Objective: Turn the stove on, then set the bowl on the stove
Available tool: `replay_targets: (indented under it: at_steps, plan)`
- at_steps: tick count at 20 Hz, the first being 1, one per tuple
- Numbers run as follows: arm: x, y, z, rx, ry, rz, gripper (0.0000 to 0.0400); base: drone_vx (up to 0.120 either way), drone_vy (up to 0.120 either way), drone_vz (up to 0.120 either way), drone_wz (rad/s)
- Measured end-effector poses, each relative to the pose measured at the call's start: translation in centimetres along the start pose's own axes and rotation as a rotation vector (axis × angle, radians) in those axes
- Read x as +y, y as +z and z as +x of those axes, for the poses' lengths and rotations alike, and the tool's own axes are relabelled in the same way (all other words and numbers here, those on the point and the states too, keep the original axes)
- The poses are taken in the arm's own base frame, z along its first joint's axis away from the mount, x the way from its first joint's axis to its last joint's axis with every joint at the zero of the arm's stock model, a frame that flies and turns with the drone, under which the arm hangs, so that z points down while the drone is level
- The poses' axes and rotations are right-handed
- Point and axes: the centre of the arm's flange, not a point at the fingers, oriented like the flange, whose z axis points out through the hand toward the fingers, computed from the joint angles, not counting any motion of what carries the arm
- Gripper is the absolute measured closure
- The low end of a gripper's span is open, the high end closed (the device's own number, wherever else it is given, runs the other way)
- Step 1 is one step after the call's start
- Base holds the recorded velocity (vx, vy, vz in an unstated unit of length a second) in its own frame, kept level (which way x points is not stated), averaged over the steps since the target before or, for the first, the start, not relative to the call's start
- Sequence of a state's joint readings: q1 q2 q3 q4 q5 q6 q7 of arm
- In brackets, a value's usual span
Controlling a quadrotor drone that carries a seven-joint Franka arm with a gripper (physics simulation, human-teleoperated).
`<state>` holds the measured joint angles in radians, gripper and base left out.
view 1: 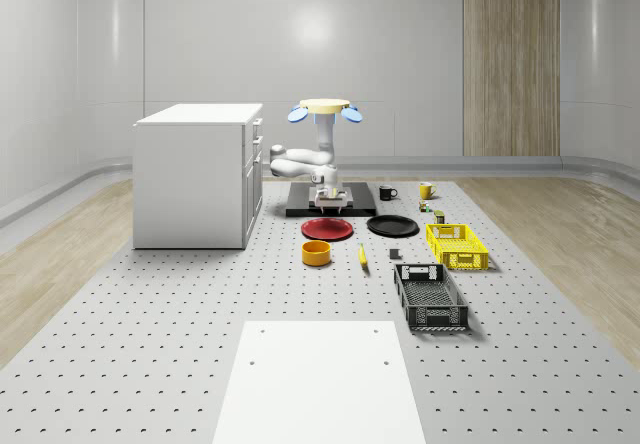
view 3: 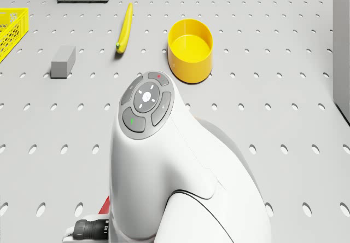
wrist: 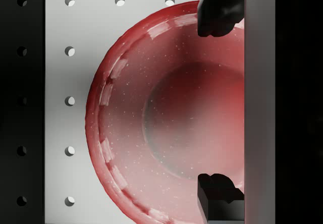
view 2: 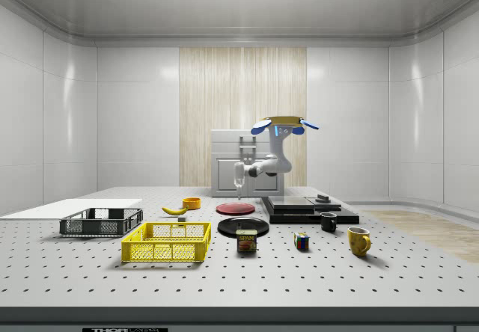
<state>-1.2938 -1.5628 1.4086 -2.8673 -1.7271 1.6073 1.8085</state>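
The yellow bowl (view 1: 316,253) (view 2: 192,203) (view 3: 190,48) stands upright and empty on the perforated table, in front of the red plate (view 1: 327,228) (view 2: 236,208) (wrist: 171,113). The flat black stove (view 1: 360,210) (view 2: 308,208) lies just behind that plate. My drone (view 1: 325,109) (view 2: 284,125) hovers above the stove's plate-side end, with the white arm (view 3: 164,161) reaching down. My gripper (view 1: 331,201) (view 2: 238,191) (wrist: 219,103) hangs open over the red plate, clear of it. Its dark fingertips (wrist: 217,12) are far apart with nothing between them.
A white cabinet (view 1: 200,174) stands to the whole-scene view's left of the stove. A black plate (view 1: 392,226), a banana (view 1: 362,256) (view 3: 126,27), a grey block (view 3: 63,61), a yellow basket (view 1: 457,244), a dark crate (view 1: 430,296) and two mugs (view 1: 388,192) lie around.
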Motion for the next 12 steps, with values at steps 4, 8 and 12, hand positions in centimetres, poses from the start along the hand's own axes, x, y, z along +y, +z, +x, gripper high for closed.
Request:
replay_targets:
  at_steps: [4, 8, 12]
  plan:
    - [0.0, 0.0, 0.0, 0.0, 0.0, 0.0, 0.0, 0.12, 0.0, 0.0, 0.0]
    - [0.0, 0.0, 0.0, 0.0, 0.0, 0.0, 0.0, 0.12, 0.0, 0.0, 0.0]
    - [0.0, 0.0, 0.0, 0.0, 0.0, 0.0, 0.0, 0.12, 0.0, 0.0, 0.0]
